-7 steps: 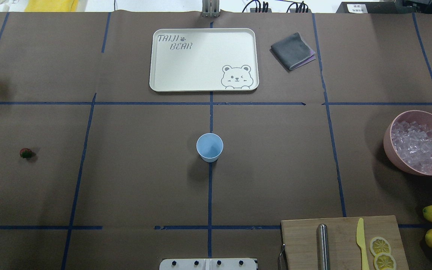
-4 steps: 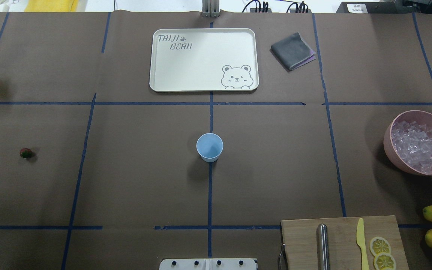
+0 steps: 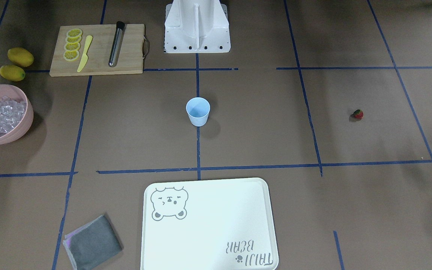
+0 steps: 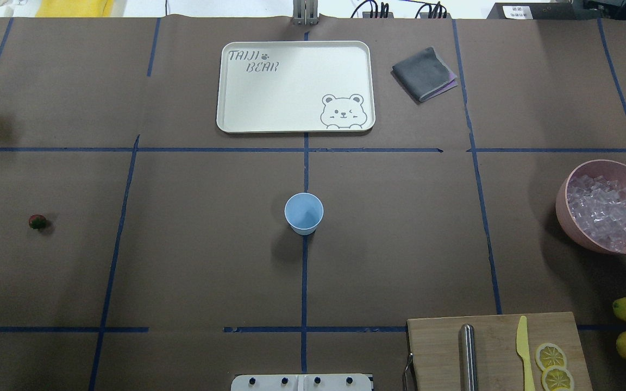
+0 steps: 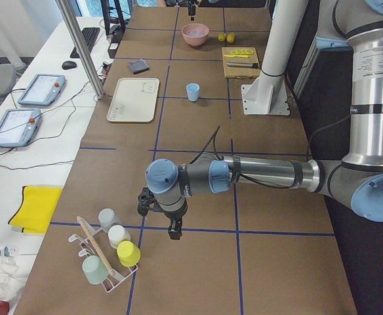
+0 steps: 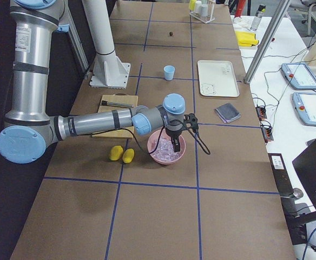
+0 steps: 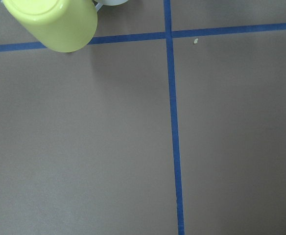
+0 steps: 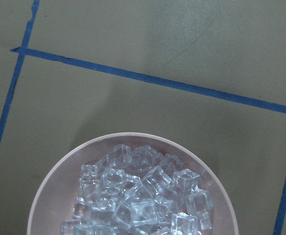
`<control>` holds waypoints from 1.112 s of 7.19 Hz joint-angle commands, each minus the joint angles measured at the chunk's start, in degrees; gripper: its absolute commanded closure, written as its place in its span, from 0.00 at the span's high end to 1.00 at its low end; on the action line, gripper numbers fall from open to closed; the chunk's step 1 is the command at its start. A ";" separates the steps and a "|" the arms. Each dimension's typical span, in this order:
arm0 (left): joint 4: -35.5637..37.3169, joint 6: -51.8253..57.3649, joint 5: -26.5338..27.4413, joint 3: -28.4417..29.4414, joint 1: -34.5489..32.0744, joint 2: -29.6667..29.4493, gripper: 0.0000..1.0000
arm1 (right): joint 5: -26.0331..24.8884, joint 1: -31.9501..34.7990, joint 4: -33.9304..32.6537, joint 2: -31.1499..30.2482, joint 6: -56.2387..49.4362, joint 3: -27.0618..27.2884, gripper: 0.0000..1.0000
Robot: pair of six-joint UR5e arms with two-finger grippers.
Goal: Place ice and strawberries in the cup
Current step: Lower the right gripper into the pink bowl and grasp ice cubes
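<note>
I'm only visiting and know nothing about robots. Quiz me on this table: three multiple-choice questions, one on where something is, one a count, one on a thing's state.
1. Where is the strawberry?
A) alone on the bare table
B) on the white tray
C) in the pink bowl

2. How many whole lemons lie near the cutting board?
A) one
B) two
C) five

3. How does the blue cup stand?
A) upright and empty
B) tipped on its side
C) upright, filled with fruit

Answers:
1. A: it sits on the brown surface with nothing close around it.
2. B: two yellow lemons lie side by side off the board's end.
3. A: its mouth faces up and only its blue inside shows.
</note>
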 commanded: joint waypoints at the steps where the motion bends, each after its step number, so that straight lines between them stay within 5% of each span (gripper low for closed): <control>1: -0.04 0.00 0.00 0.01 0.00 0.00 1.00 | -0.57 -0.80 2.27 0.05 0.51 -1.32 0.99; 4: 0.05 0.00 0.00 0.01 0.00 0.00 1.00 | -1.45 -4.39 16.33 -0.12 11.83 -6.60 0.99; 8: 0.05 0.00 0.00 0.10 0.00 0.00 1.00 | -5.40 -7.56 16.53 -1.35 12.29 -6.60 0.92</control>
